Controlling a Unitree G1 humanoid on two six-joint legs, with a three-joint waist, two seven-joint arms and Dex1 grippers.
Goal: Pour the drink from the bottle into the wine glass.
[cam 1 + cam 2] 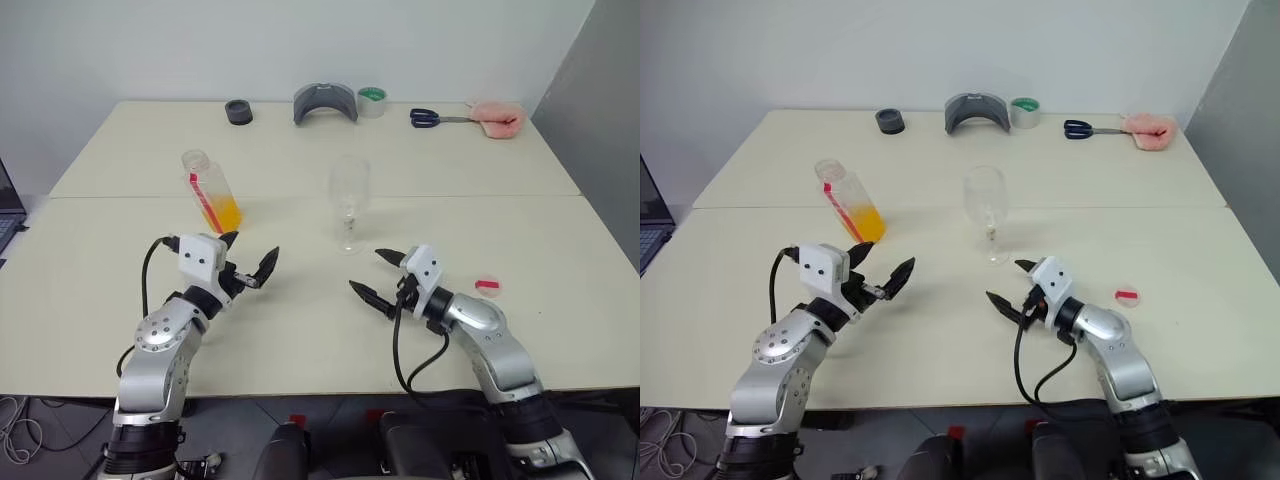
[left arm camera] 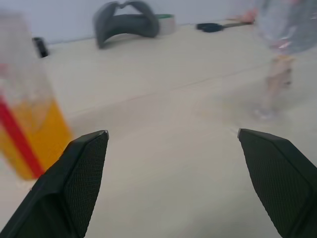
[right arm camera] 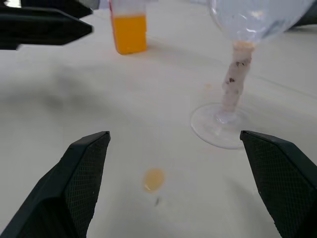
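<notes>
The bottle (image 1: 212,192) stands on the table, left of centre, with its mouth uncapped and the orange drink (image 1: 224,212) filling its lower part. The wine glass (image 1: 350,203) stands upright at the table's middle and looks empty. My left gripper (image 1: 252,250) is open, just in front of the bottle and to its right, holding nothing. My right gripper (image 1: 367,270) is open too, in front of the glass's foot (image 3: 218,126) and clear of it. A small orange drop (image 3: 154,179) lies on the table between its fingers.
A red-and-white cap (image 1: 488,286) lies on the table right of my right arm. Along the far edge sit a black roll (image 1: 238,111), a grey curved piece (image 1: 325,103), a green tape roll (image 1: 372,100), scissors (image 1: 432,118) and a pink cloth (image 1: 497,118).
</notes>
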